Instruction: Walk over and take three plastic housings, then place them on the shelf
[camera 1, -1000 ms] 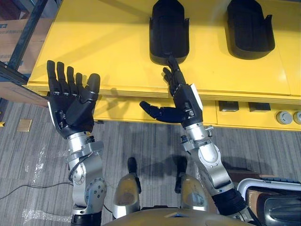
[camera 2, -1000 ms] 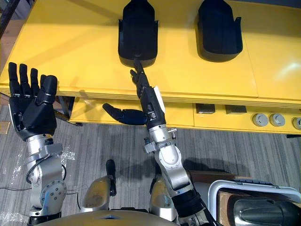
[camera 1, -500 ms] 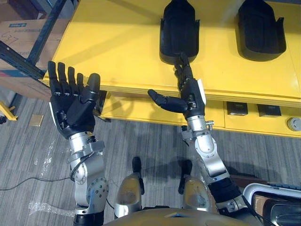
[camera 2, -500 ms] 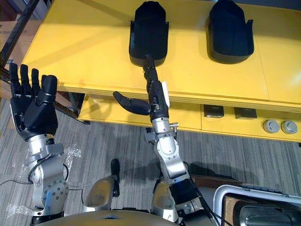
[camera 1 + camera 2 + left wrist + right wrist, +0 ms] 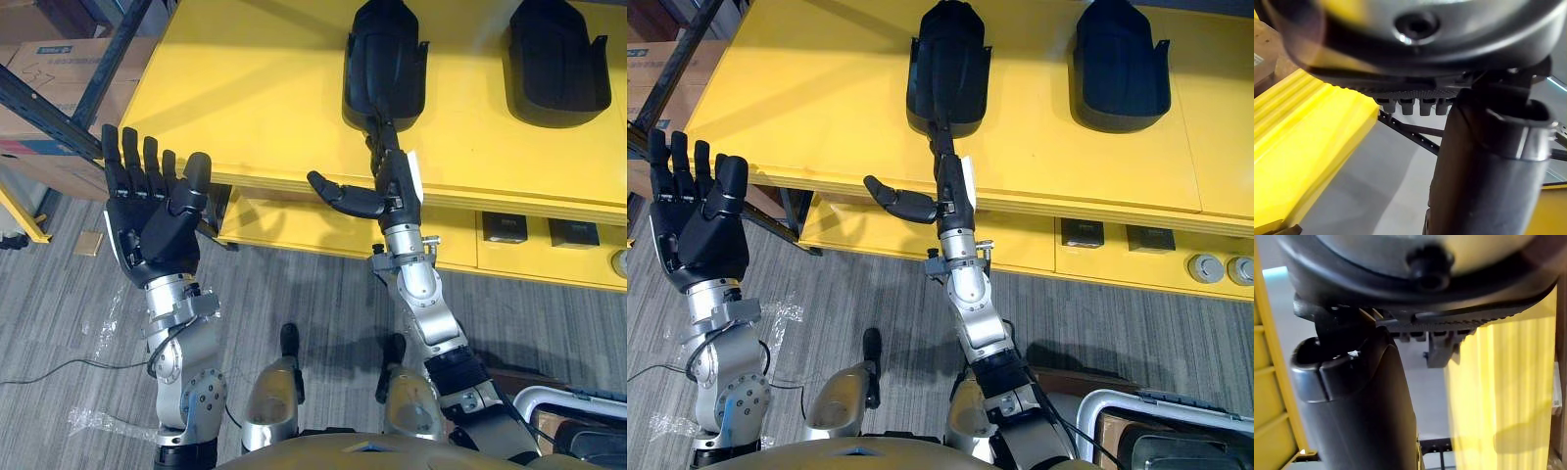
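Two black plastic housings lie on the yellow table (image 5: 245, 88): one (image 5: 385, 67) near the middle, the other (image 5: 556, 59) at the right. My right hand (image 5: 392, 186) is open, its straight fingers reaching over the table's front edge to the near end of the middle housing (image 5: 949, 69), thumb stuck out to the left below the edge. My left hand (image 5: 152, 220) is raised palm up and open, left of the table's near corner, holding nothing.
The yellow table's lower shelf (image 5: 519, 250) carries small black boxes and round grey-white items. Dark shelf posts (image 5: 59, 103) and cardboard boxes (image 5: 49, 59) stand at the left. A white-rimmed bin (image 5: 1146, 431) sits at the lower right on the grey carpet.
The camera has shifted, moving the table to the right in view. My right hand has stretched forward, and its fingertips now reach the middle housing's near end. The left hand has kept its raised pose.
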Robot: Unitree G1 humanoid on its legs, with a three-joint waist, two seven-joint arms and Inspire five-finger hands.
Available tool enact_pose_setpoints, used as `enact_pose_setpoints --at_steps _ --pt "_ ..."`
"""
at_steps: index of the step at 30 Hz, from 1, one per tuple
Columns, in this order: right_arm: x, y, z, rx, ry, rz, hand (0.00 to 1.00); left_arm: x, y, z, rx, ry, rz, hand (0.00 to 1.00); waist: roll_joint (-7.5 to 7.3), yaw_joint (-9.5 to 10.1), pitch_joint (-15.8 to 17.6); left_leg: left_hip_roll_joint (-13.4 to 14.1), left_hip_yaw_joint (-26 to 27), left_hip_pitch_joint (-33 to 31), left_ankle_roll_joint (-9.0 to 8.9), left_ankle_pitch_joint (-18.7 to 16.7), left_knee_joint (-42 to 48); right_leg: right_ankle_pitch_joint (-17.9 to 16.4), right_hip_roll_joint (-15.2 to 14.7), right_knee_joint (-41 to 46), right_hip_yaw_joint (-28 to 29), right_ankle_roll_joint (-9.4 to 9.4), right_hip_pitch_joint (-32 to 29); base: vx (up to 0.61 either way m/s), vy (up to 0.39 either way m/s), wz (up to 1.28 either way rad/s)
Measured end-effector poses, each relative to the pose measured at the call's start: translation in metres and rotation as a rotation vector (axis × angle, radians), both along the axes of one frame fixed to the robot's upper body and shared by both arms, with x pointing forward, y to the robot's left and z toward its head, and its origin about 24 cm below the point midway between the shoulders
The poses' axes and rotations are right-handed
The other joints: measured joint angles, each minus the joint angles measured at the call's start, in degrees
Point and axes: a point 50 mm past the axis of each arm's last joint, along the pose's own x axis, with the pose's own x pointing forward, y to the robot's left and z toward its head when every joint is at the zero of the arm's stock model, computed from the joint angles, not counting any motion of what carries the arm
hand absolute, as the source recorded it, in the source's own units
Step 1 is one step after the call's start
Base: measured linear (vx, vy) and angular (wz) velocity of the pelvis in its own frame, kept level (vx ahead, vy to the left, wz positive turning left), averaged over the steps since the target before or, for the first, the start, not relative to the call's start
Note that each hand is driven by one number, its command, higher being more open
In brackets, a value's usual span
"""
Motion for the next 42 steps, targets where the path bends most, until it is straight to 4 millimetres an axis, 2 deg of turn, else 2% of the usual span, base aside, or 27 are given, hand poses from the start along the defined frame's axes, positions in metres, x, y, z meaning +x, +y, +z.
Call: enact_pose_setpoints --at_steps 15,27,31,33,34,35,37,39,42 --pt "0.022 -0.002 0.019 -0.017 -0.042 -0.047 1.0 0.003 -0.002 0.002 0.005 -0.007 -0.024 1.0 1.19 0.2 1.5 -0.08 -1.15 -0.07 -0.18 1.32 -0.99 -0.9 -0.44 1.87 -1.41 -0.28 -0.3 -0.02 -0.003 0.05" --pt "0.021 -0.001 0.02 -0.01 -0.058 -0.06 1.0 0.004 -0.004 0.004 0.026 -0.031 -0.05 1.0 1.14 0.26 1.51 -0.02 -1.28 0.38 -0.08 1.83 -2.15 -0.57 -0.24 1.19 -1.8 0.16 0.15 0.0 0.0 0.0" --pt "-0.01 -0.007 0.005 0.036 -0.051 -0.055 1.0 0.004 -0.005 0.005 0.038 -0.043 -0.066 1.0 0.66 0.25 1.26 0.22 -0.4 3.07 -0.22 1.91 -4.31 -0.07 0.52 -1.79 -1.56 0.8 2.77 0.04 -0.005 -0.08" --pt "-0.033 -0.009 -0.003 0.052 -0.037 -0.022 1.0 0.004 -0.008 0.005 0.048 -0.052 -0.095 1.0 -0.86 -0.11 -0.51 0.44 1.3 4.25 -0.32 1.78 -5.56 0.86 1.12 -3.75 -0.38 0.94 3.1 0.09 -0.004 -0.32" --pt "-0.038 -0.009 -0.005 0.053 -0.032 -0.016 1.0 0.004 -0.01 0.005 0.048 -0.052 -0.105 1.0 -1.37 -0.12 -1.2 0.56 2.03 4.55 -0.48 1.66 -5.83 1.14 1.35 -4.43 0.24 0.96 3.18 0.15 -0.007 -0.51" --pt "-0.05 -0.012 -0.009 0.056 -0.022 -0.013 1.0 0.005 -0.015 0.004 0.058 -0.05 -0.141 1.0 -2.85 -0.41 -2.73 0.77 3.45 5.47 -0.61 1.25 -5.92 1.74 1.81 -6.01 1.6 1.06 3.94 0.14 -0.009 -0.43" --pt "-0.061 -0.016 -0.012 0.064 -0.011 -0.019 1.0 0.005 -0.023 0.0 0.074 -0.032 -0.199 1.0 -4.35 -1.31 -4.52 1.02 5.26 7.1 -0.75 0.46 -6.02 1.93 2.25 -7.31 2.87 1.24 5.17 0.12 -0.014 -0.42" --pt "-0.069 -0.022 -0.015 0.066 0.004 -0.035 1.0 0.006 -0.031 -0.005 0.084 -0.012 -0.255 1.0 -5.28 -2.0 -6.72 1.27 7.38 8.47 -0.96 -0.39 -6.08 2.05 2.67 -7.98 4.89 1.39 5.35 0.1 -0.008 -0.53" --pt "-0.081 -0.04 -0.028 0.063 0.077 -0.123 1.0 0.008 -0.043 -0.013 0.091 0.007 -0.326 1.0 -5.41 -3.69 -9.34 1.62 13.04 11.4 -1.31 -2.2 -6.25 3.45 3.56 -10.16 9.95 1.52 5.66 0.07 0.012 -0.83"
